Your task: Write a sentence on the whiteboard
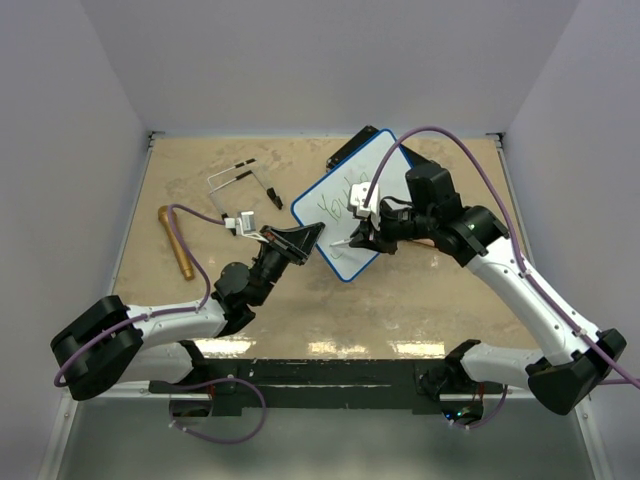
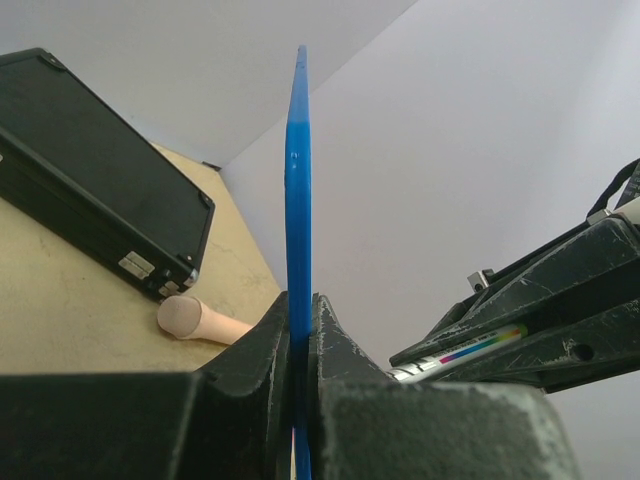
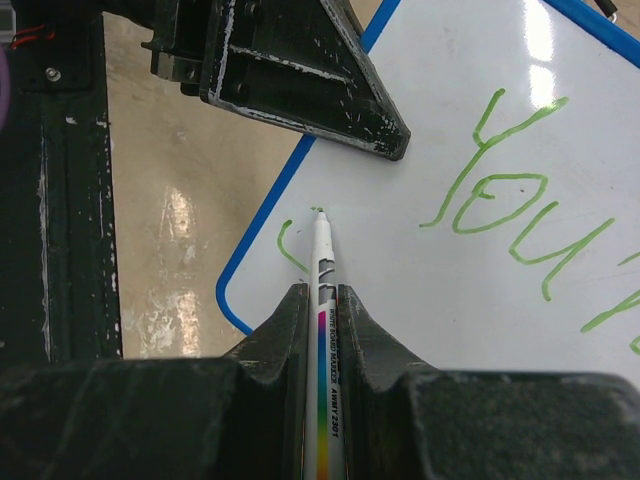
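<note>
We see the left claw [image 1: 308, 237] pinching the whiteboard [image 1: 325, 225] by its edge while the right claw [image 3: 322, 296] grips the marker [image 3: 322, 255], tip at the board beside the green sentence [image 3: 505, 200].

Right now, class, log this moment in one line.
left tool: shut on whiteboard edge | right tool: shut on marker | sentence: second line begun

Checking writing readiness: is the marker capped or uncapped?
Uncapped: the marker shows a bare tip at the whiteboard, beside a green stroke; the right claw holds it.
</note>
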